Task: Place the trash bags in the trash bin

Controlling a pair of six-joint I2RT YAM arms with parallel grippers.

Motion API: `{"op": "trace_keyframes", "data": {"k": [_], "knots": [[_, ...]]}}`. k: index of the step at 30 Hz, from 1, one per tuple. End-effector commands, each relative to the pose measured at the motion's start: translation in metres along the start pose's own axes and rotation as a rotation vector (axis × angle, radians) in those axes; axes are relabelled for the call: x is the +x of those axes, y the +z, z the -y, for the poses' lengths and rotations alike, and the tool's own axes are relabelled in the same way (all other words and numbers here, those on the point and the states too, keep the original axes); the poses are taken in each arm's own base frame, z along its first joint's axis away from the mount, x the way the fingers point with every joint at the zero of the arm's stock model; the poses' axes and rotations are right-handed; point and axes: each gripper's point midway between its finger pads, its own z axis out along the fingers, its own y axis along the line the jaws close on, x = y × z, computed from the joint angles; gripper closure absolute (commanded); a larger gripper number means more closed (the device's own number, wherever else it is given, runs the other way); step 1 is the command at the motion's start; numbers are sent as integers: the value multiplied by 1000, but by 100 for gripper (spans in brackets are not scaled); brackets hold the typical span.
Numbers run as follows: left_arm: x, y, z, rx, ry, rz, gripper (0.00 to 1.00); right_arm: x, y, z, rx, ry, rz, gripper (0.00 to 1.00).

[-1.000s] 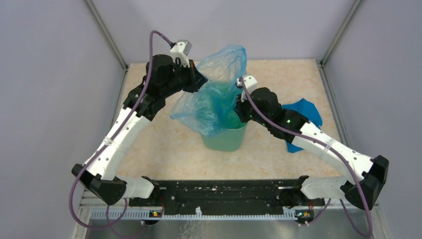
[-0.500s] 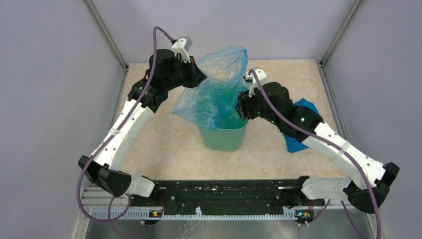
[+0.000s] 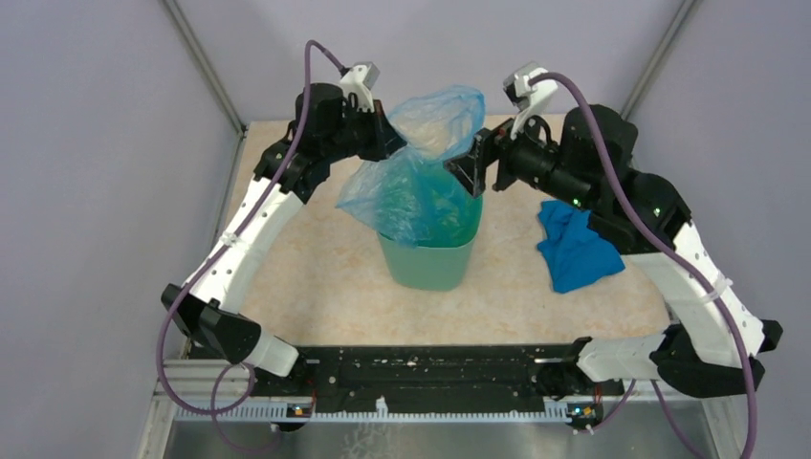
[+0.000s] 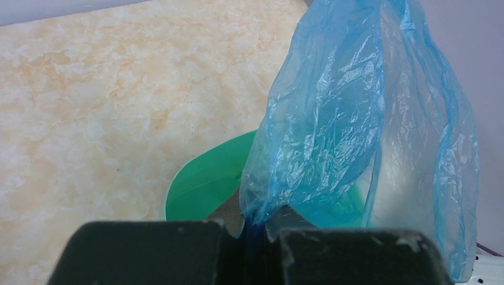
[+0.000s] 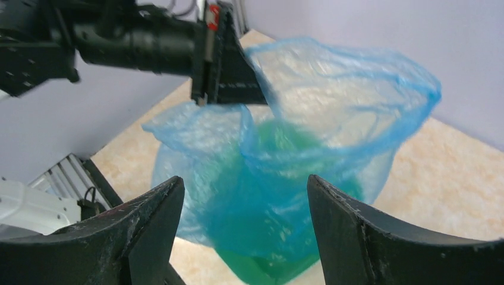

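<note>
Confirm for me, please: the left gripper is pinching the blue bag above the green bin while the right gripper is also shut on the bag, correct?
Not quite. The left gripper does pinch the trash bag above the trash bin, but the right gripper is open, its fingers spread apart and clear of the film. The right wrist view shows this.

The trash bag [image 3: 421,182] veils most of the trash bin's [image 3: 430,263] mouth; in the left wrist view, the fingers [image 4: 333,255] run off the lower edge.
</note>
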Motion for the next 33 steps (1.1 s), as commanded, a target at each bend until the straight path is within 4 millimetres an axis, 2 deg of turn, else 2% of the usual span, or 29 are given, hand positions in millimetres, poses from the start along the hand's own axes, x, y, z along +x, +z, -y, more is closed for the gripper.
{"op": "trace_keyframes", "data": {"k": [1, 3, 7, 12, 14, 20, 22, 25, 29, 32, 33], "knots": [[-13, 1, 11, 53, 29, 4, 100, -6, 29, -16, -77, -73, -32, 24], [-12, 3, 15, 73, 28, -9, 100, -7, 44, -24, -123, -103, -47, 24], [-12, 2, 16, 79, 25, -13, 100, -3, 76, -25, -116, -129, -93, 25], [-7, 3, 16, 83, 24, -29, 100, 6, 99, -19, -92, -174, -130, 28], [-6, 1, 15, 76, 23, -27, 100, 13, 102, -16, -80, -180, -153, 34], [-6, -1, 2, 4, 30, -20, 100, 22, 90, -14, -69, -159, -159, 63], [-5, -3, -2, -14, 28, -20, 100, 21, 80, -18, -96, -145, -146, 78], [-2, -6, -7, -40, 27, -16, 100, 33, 67, -29, -152, -102, -165, 98], [-2, -13, -22, -99, 25, 10, 100, 55, 49, -39, -187, -85, -194, 100], [-8, -14, -34, -119, 9, 39, 100, 74, 43, -35, -171, -73, -214, 100], [-12, -13, -39, -125, 4, 50, 100, 86, 43, -32, -162, -71, -239, 100]]}}
